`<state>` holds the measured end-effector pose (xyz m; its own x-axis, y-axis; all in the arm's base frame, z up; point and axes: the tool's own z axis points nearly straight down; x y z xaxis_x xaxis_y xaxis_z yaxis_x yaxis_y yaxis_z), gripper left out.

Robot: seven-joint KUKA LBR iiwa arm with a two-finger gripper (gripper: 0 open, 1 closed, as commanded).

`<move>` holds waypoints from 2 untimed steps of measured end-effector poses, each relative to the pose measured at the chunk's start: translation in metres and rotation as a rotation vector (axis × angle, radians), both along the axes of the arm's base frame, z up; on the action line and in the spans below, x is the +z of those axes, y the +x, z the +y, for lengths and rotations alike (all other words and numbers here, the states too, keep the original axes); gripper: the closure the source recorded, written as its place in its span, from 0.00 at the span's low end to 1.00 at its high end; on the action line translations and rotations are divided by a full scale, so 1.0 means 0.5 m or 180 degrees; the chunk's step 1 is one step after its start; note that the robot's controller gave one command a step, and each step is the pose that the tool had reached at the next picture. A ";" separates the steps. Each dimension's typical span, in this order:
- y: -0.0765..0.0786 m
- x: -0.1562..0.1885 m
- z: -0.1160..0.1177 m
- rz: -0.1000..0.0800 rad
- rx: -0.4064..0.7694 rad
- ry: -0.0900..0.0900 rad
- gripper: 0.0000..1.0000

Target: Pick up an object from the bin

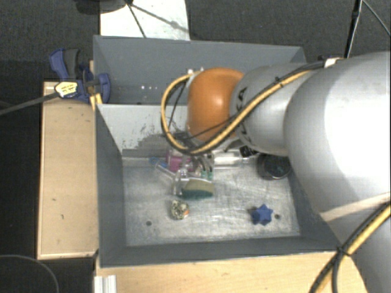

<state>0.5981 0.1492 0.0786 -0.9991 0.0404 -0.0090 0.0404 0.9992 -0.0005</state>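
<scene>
The dark green flat piece [198,192] lies near the middle of the grey bin [112,182], just under the gripper [192,177]. I judge it to be light and stiff, perhaps smooth plastic, so it may slip. I would take it across its narrow side. I cannot tell if the tool is clenched or released. A pink block [175,162] sits just behind it, and a small speckled ball [179,210] is near in front. A blue star-shaped piece [261,214] lies well apart.
</scene>
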 end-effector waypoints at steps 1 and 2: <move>0.004 0.167 0.000 0.0002 -0.0003 0.0009 1.00; 0.006 0.241 0.000 0.0014 0.0003 0.0008 1.00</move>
